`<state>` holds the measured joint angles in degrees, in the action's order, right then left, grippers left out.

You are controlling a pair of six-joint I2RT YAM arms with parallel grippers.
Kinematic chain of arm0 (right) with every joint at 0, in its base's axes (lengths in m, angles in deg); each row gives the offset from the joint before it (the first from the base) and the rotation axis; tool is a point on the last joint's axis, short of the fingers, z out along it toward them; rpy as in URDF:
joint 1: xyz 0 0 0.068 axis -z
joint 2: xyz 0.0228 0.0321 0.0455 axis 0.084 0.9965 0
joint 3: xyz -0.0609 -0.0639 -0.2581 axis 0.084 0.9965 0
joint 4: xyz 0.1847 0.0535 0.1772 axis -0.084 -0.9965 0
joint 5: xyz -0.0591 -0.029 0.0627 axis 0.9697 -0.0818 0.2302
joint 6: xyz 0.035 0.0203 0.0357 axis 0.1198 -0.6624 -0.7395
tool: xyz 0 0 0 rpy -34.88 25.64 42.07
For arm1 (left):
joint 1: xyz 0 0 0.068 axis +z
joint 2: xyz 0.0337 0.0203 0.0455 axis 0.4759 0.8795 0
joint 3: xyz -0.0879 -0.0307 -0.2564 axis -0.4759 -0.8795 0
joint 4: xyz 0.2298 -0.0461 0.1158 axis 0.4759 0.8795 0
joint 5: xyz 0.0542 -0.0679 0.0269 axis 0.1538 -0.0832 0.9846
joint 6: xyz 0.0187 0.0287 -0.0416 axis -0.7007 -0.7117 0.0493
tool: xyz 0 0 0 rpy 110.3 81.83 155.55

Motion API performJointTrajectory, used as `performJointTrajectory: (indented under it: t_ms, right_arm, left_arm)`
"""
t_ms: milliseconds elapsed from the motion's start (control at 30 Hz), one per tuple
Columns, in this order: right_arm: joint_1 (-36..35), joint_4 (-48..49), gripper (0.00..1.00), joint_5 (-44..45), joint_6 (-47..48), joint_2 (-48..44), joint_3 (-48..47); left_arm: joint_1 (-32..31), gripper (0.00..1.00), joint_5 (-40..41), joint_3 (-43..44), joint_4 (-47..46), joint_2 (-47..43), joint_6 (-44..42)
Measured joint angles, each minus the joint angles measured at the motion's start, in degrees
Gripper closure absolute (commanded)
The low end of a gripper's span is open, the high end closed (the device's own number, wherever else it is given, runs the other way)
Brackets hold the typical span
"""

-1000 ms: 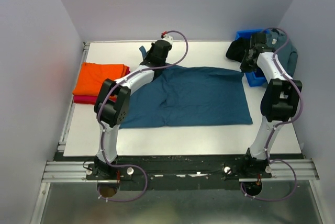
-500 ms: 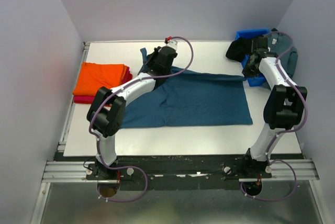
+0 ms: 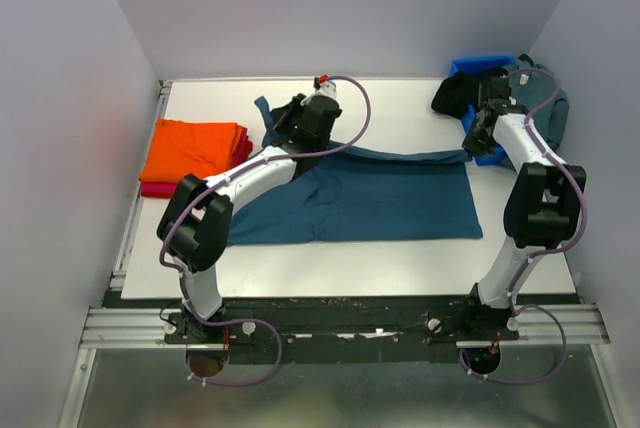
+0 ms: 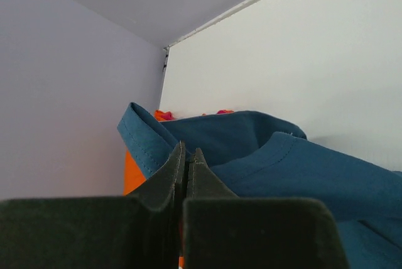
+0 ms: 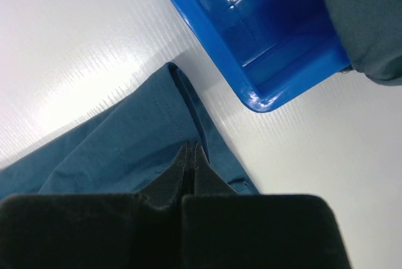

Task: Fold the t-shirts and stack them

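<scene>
A dark teal t-shirt (image 3: 380, 198) lies spread across the middle of the table, its far edge lifted into a ridge. My left gripper (image 3: 290, 131) is shut on the shirt's far left part near the collar (image 4: 251, 156), holding it raised. My right gripper (image 3: 472, 144) is shut on the shirt's far right corner (image 5: 157, 137). A folded orange t-shirt (image 3: 190, 148) lies on a crimson one (image 3: 160, 190) at the left. Black (image 3: 455, 96) and grey-blue (image 3: 550, 108) shirts hang over the blue bin.
The rigid blue plastic bin (image 3: 478, 66) stands at the far right corner; its rim (image 5: 251, 93) is close beside my right gripper. Grey walls enclose the table on three sides. A metal rail runs along the near edge (image 3: 340, 323).
Both grippers have moved toward the near side, pulling the teal shirt's far edge over itself. The shirt's visible area has narrowed front to back. The stack on the left has not moved.
</scene>
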<state>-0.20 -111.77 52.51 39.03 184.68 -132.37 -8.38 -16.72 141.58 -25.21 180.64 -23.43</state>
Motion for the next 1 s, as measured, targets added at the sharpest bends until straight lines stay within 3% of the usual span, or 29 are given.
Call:
performJointTrajectory:
  t_ms: [267,1000]
  right_arm:
    - [0.0,0.07,0.99,1.14,-0.98,-1.11,1.2]
    - [0.0,2.67,0.99,3.37,-4.44,-3.52,11.19]
  left_arm:
    - [-2.45,1.0,4.15,-0.24,3.76,-1.18,2.51]
    - [-6.99,1.0,5.62,-6.16,42.29,-0.98,39.8]
